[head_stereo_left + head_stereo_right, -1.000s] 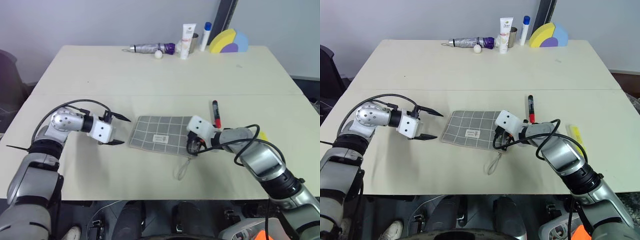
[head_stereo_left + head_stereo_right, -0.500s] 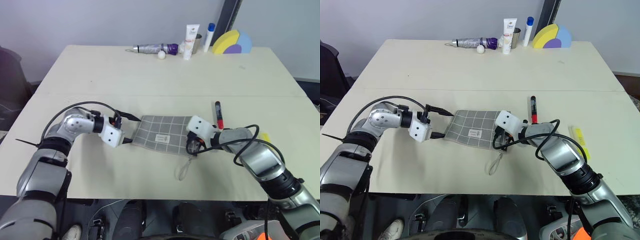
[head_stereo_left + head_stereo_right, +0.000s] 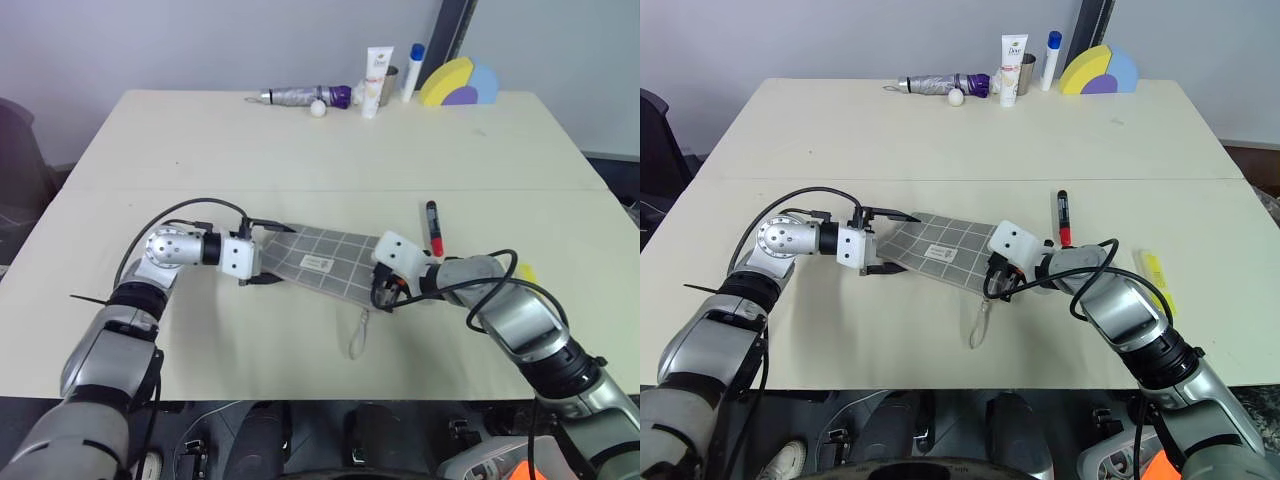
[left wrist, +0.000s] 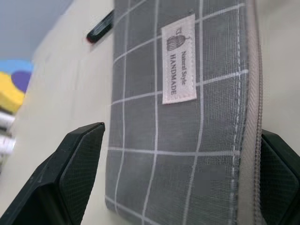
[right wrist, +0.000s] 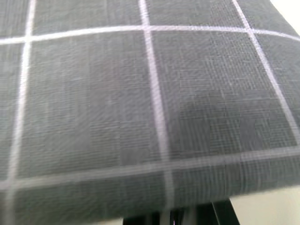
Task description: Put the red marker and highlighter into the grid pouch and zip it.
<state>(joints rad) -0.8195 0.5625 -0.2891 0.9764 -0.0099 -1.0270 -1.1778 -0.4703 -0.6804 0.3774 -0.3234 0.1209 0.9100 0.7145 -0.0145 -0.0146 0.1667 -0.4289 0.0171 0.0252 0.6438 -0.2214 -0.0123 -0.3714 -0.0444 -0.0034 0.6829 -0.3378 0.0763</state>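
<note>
Grey fabric with thin white grid lines is being shown as the grid pouch [image 3: 325,261], which is lying near the middle of the pale table [image 3: 300,160] with its white label [image 4: 179,58] facing up. Its left end is being straddled by the left gripper [image 3: 262,255], whose two black fingers [image 4: 70,173] are being held wide apart, one along each long edge of the pouch, without pinching it. Its right end, by the zip, is being gripped by the right gripper [image 3: 997,283], whose jaws are clenched on the fabric; the grey cord pull [image 3: 360,335] is being left trailing on the table towards the near edge. Just beyond the right gripper, the red marker [image 3: 433,227] is lying on the table, apart from the pouch. The highlighter [image 3: 1157,277] is lying further to the right, beside the right forearm and well apart from the pouch. Along the far edge of the table, a folded umbrella [image 3: 305,96], a white tube [image 3: 373,81] and a yellow and blue shape [image 3: 458,83] are being seen.
</note>
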